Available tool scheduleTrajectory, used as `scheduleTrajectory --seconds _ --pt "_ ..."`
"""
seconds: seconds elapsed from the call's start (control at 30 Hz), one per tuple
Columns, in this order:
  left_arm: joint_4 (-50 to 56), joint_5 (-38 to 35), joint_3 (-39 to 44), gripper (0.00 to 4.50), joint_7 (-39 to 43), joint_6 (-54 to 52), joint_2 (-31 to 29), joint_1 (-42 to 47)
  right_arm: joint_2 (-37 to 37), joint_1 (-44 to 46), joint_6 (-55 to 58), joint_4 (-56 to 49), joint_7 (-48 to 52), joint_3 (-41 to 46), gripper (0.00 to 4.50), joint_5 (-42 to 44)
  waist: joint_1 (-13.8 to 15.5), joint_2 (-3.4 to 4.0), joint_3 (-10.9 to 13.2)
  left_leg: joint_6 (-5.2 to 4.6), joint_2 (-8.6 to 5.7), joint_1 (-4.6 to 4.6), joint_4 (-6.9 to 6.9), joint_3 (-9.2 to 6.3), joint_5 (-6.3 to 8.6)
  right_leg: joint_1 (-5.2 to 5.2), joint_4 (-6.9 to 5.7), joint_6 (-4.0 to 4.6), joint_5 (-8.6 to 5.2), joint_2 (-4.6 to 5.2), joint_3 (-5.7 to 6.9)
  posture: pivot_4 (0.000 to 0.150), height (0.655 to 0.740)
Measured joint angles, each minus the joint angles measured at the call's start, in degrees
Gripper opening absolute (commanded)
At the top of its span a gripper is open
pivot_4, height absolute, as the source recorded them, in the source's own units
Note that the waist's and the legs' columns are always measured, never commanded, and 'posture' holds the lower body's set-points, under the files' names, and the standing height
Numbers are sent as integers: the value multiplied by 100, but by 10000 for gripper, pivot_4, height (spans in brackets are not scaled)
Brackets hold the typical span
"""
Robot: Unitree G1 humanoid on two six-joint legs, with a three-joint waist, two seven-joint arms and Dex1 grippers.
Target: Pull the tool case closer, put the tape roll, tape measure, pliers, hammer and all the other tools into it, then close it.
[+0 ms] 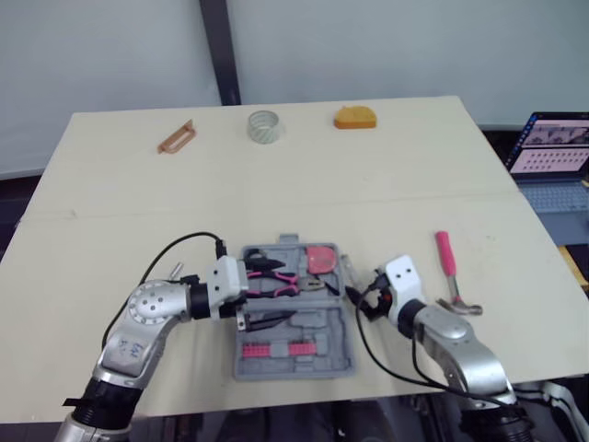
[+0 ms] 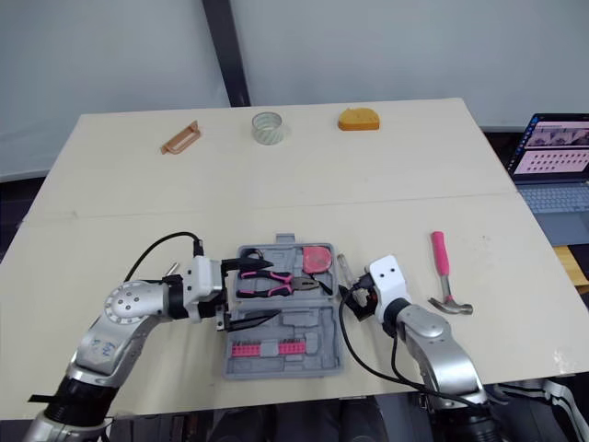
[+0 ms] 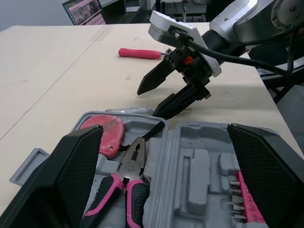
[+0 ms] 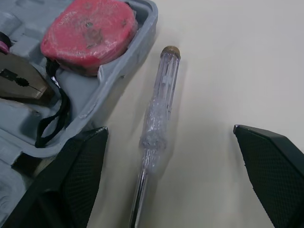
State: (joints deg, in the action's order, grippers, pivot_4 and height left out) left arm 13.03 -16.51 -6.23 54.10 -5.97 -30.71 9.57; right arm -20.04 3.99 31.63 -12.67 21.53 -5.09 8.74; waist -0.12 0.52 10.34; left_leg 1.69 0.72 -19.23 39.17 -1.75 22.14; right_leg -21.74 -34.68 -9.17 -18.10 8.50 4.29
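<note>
An open grey tool case (image 1: pixel 294 354) lies near the table's front edge. Inside it are a red tape measure (image 1: pixel 320 259), pink-handled pliers (image 3: pixel 130 183) and a pink bit strip (image 1: pixel 276 349). My left gripper (image 1: pixel 271 293) hovers open over the case's left half, with the pliers lying under the gap between its fingers. A clear-handled screwdriver (image 4: pixel 159 114) rests on the table just right of the case. My right gripper (image 1: pixel 359 296) stands open above it, one finger on each side. The pink-handled hammer (image 1: pixel 448 262) lies further right. A tape roll (image 1: pixel 264 126) stands at the far edge.
At the table's far side sit an orange object (image 1: pixel 355 117) and a brown handle-shaped tool (image 1: pixel 176 137). A laptop (image 1: pixel 552 152) stands off the table's right edge. The table's middle (image 1: pixel 294 198) is bare between the case and the far objects.
</note>
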Motion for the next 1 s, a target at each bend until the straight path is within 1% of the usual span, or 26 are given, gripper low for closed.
scheduleTrajectory --seconds 0.17,0.23,0.27,0.3,0.37,0.43,0.47,0.5,0.53,1.0 --pt "-12 33 0 45000 -60 97 60 0 75 7 -156 95 -48 -61 44681 -162 -1 0 0 0 0 0 0 0 0 0 0 0 0 0 0 1500 7400" --pt "-12 58 -1 45000 -85 105 69 0 137 17 -187 126 -83 -63 39683 -201 -1 0 0 0 1 1 0 0 0 0 -1 0 0 0 0 1500 7400" --pt "-13 66 -3 45000 -92 106 77 0 164 31 -207 150 -109 -62 36257 -218 -2 0 0 0 1 1 0 0 0 0 -1 0 0 0 0 1500 7400" --pt "-14 71 -12 45000 -98 109 84 0 177 38 -236 169 -121 -61 31764 -226 -2 0 0 0 1 1 0 0 0 0 -1 0 0 0 0 1500 7400" --pt "-15 87 -47 45000 -115 109 102 0 221 38 -255 186 -143 -47 21073 -225 -3 0 0 0 1 1 0 -1 0 0 -1 0 0 0 0 1500 7400" --pt "-17 95 -64 45000 -134 110 129 1 266 32 -256 191 -152 -24 11792 -225 -3 0 0 0 0 1 0 0 0 0 -1 0 0 0 0 1500 7400" --pt "-19 96 -66 45000 -138 111 132 1 266 28 -258 191 -152 -19 5894 -225 -1 0 0 0 0 1 0 0 0 0 -1 0 0 0 0 1500 7400" --pt "-20 96 -66 45000 -139 111 132 0 266 25 -266 191 -152 -18 1074 -225 2 0 0 0 0 1 0 -1 0 0 -1 0 0 0 0 1500 7400" --pt "-20 96 -66 45000 -140 112 133 1 269 22 -271 191 -152 -15 457 -224 4 0 0 0 0 1 0 -1 0 1 -1 0 0 0 0 1500 7400" --pt "-126 104 -145 45000 -141 115 185 151 253 7 -292 210 -148 142 457 -203 4 0 0 0 0 1 1 0 0 1 -1 0 0 0 0 1500 7400"
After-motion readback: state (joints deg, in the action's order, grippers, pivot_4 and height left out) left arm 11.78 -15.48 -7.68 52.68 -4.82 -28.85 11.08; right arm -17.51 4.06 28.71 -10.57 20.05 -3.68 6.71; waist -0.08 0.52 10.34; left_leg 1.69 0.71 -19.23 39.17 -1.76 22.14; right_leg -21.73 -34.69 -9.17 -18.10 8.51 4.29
